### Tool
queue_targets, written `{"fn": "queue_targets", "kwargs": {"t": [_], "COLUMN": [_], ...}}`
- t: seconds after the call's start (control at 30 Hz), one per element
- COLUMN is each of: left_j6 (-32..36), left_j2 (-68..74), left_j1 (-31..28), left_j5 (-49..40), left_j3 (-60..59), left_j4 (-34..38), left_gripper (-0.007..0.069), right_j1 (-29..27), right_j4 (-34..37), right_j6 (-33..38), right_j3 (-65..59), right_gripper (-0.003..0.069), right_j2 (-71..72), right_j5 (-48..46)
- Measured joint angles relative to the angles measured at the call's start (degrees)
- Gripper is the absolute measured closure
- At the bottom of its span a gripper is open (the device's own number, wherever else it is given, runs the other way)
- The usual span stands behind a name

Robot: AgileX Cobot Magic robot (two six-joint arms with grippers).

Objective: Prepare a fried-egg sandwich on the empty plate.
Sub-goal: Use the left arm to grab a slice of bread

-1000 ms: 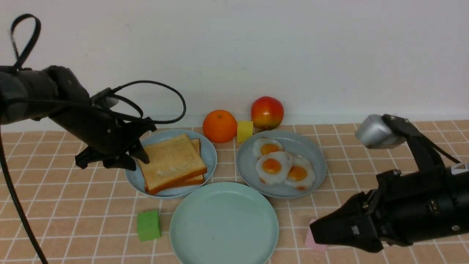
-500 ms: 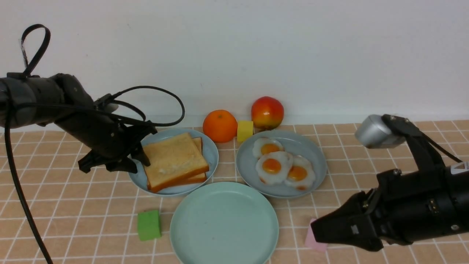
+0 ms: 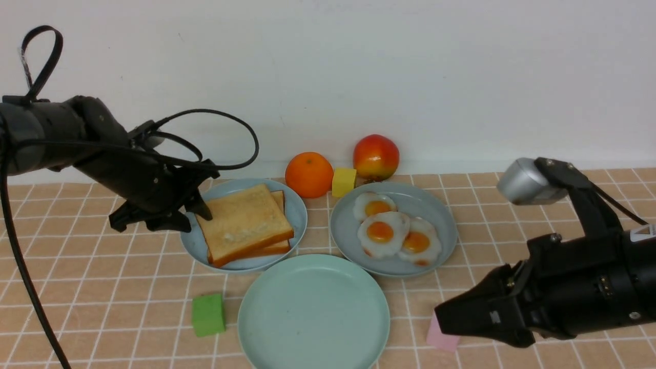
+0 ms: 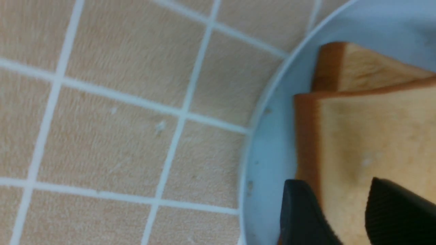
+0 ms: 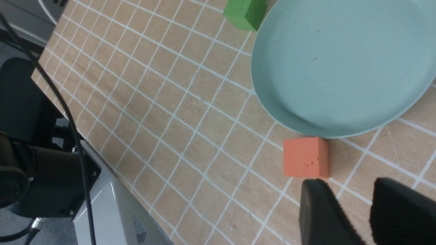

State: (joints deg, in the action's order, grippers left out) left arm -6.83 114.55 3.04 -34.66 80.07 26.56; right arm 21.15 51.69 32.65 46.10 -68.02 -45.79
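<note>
The mint plate [image 3: 312,312] lies nearest on the tiled table [image 3: 102,318] and is bare. A green block [image 3: 208,314] sits just beside its left rim, and a pink block [image 3: 442,335] sits near its right rim. The right gripper [image 3: 439,319] is high above the table. In the right wrist view this gripper [image 5: 350,190] has its jaws parted, with only tiles showing between them, so it holds nothing.

Behind the mint plate on the left, a blue plate [image 3: 296,215] carries the toast [image 3: 243,223]: two slices stacked flat, the upper one skewed over the lower. The left gripper [image 3: 197,228] is at the stack's left edge. In the left wrist view this gripper [image 4: 335,185] has its jaws apart, one at the top slice's crust and the other over the slice's face, clamping nothing.

Behind the mint plate on the right, a grey plate [image 3: 442,225] holds three eggs [image 3: 382,233] that overlap one another.

Farthest back, along the wall [image 3: 359,61], stand an orange [image 3: 309,175], a yellow block [image 3: 343,182] and an apple [image 3: 375,157].
</note>
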Motion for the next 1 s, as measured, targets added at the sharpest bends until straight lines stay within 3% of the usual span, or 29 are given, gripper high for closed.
{"fn": "queue_targets", "kwargs": {"t": [0.53,1.0], "left_j6": [5.9,4.7], "left_j2": [0.0,1.8], "left_j1": [0.0,0.0], "left_j5": [1.0,-1.0], "left_j3": [0.0,-0.1], "left_j4": [5.8,5.1], "left_gripper": [0.0302,0.0302], "right_j1": [0.0,0.0], "right_j4": [0.0,0.0], "right_j6": [-1.3,-1.6], "right_j3": [0.0,0.0], "right_gripper": [0.0418,0.0418], "right_j2": [0.0,0.0], "right_j5": [0.6,0.7]}}
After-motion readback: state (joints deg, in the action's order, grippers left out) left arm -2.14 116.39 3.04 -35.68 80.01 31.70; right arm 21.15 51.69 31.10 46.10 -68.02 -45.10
